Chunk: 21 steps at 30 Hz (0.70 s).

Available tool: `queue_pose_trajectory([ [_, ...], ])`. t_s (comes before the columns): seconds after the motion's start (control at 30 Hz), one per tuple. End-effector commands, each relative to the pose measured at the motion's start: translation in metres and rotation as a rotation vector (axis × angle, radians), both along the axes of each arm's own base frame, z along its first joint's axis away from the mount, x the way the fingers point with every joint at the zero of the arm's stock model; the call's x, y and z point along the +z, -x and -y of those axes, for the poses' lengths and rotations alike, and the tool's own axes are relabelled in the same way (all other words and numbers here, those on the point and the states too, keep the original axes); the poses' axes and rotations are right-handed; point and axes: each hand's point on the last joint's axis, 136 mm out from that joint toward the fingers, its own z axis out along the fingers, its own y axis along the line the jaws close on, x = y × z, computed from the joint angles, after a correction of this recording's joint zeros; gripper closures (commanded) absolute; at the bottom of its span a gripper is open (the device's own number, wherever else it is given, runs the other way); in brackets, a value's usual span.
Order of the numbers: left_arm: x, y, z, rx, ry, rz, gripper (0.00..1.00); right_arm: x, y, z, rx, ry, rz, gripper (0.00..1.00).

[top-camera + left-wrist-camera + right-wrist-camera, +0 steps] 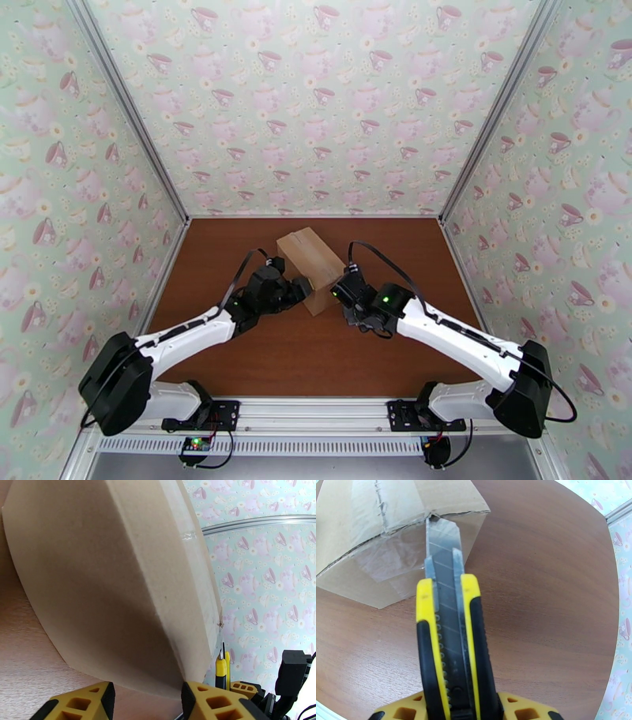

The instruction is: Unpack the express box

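A plain brown express box (310, 263) lies mid-way across a wood-grain surface (316, 359), between two robot arms. The left claw (145, 695) has yellow fingers (215, 703) parted either side of the box's near corner; whether they press it cannot be told. The right claw (460, 711) clamps a yellow-and-black utility knife (452, 645), blade tip touching the box's clear tape seam (383, 555).

Bright even light, fisheye-warped edges
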Motion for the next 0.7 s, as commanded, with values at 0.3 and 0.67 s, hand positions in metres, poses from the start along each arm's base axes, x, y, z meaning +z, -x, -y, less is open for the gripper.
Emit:
queue_pose_trajectory([
  [0.3, 0.013, -0.012, 0.028, -0.013, 0.092, 0.016, 0.5, 0.007, -0.001, -0.011, 0.049, -0.015, 0.013, 1.0],
  [0.67, 0.033, -0.02, 0.04, -0.012, 0.144, 0.059, 0.5, 0.007, -0.001, -0.012, 0.063, -0.009, 0.015, 1.0],
])
